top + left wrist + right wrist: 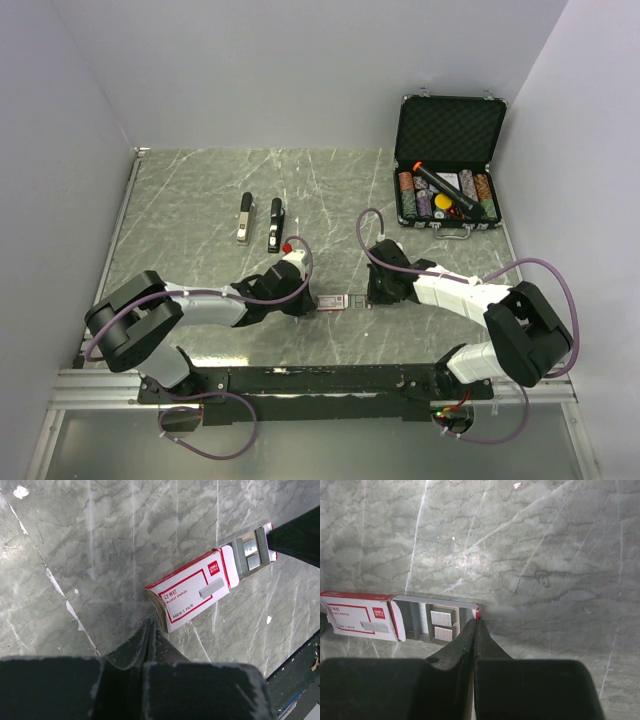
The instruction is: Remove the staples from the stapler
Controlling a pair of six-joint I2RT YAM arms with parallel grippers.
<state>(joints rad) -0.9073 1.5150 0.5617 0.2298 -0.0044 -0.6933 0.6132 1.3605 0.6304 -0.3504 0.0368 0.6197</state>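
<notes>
While left gripper (312, 300) and right gripper (368, 300) pinch the staple box (338, 300) at nine and three o'clock, the stapler (244, 218) lies apart at eleven.

Two hands, the left hand (312, 299) and the right hand (373, 299), have one red-and-white staple box (335, 301) between them. Its single tray (415, 620) is slid out and holds two blocks of staples (443, 618). Beyond the left hand lie two slim bars: the stapler (244, 218) and what looks like a second stapler (275, 224). Beyond the right hand is one open case (450, 130) holding one black tube (445, 188), one yellow disc (443, 202) and chips (406, 186) too small to count.
</notes>
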